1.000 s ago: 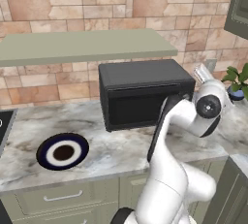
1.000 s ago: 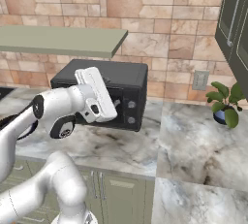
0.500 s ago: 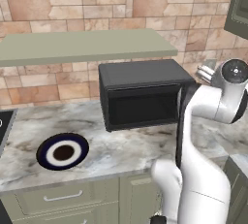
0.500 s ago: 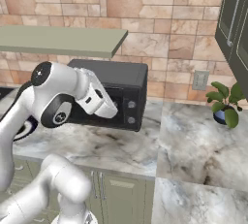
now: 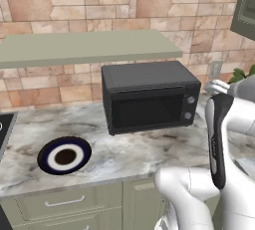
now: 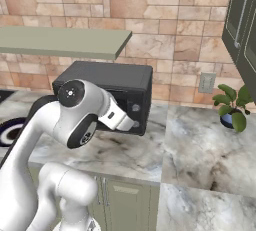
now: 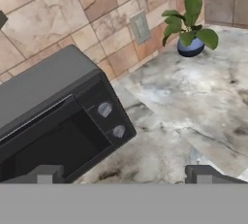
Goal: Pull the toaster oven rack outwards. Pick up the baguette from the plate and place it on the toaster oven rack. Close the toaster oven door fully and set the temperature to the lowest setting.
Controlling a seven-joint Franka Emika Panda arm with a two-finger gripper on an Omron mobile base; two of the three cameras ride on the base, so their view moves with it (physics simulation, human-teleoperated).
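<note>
The dark toaster oven (image 5: 148,77) stands on the marble counter against the brick wall. Its glass-windowed toaster oven door (image 5: 147,110) is up and shut, which hides the toaster oven rack. Two round knobs (image 7: 104,109) sit on its right-hand panel. To the left lies the round navy plate (image 5: 64,155), its brown centre bare; the baguette is out of view. My gripper (image 7: 124,177) hovers off the oven's front right corner, open, fingertips (image 7: 44,174) far apart with nothing between them. In the right base view the gripper (image 6: 133,124) hangs just before the knob panel.
A potted plant (image 7: 190,26) in a blue pot stands on the counter to the right, near a wall outlet (image 7: 139,26). A green shelf (image 5: 89,47) runs above the oven. Dark wall cabinets (image 6: 242,25) hang at the far right. A stove edge (image 5: 4,124) shows at the far left.
My arm has swung to the right, away from the oven's front, uncovering the door and knobs. The gripper has stayed open. Oven and plate have not moved.
</note>
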